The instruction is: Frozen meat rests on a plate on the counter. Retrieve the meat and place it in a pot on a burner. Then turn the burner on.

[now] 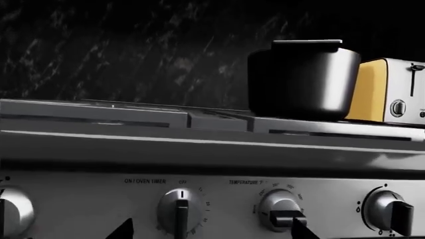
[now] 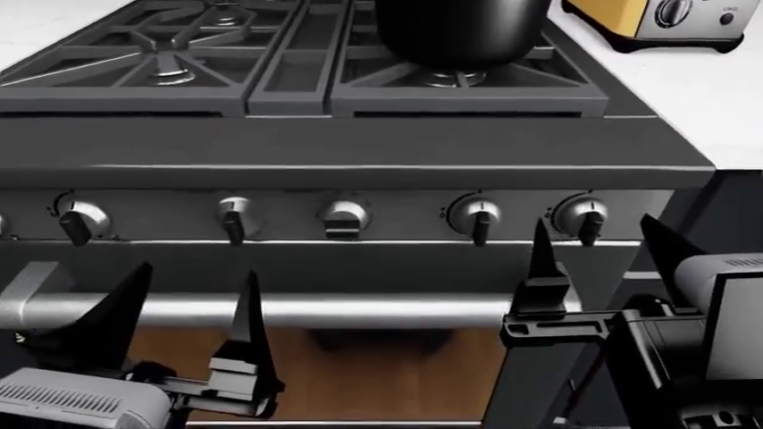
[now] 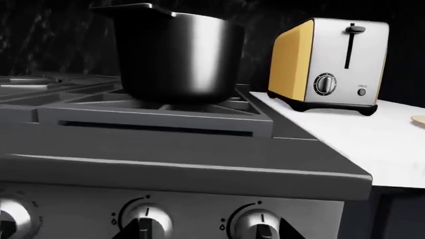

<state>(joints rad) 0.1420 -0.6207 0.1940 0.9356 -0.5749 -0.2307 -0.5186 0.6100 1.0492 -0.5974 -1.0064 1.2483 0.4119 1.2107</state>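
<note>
Meat is out of view and only the plate's edge shows on the right, so with the pot (image 2: 459, 31) on the right burner (image 2: 451, 79) and the left gripper (image 2: 179, 313) and right gripper (image 2: 602, 259) both wide open and empty, search the surface (image 2: 703, 98) rightward first.

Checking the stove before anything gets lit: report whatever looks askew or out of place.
The middle knob, for the oven temperature, is turned sideways. The pot sits upright on the right burner, and the toaster stands squarely on the counter.
</note>
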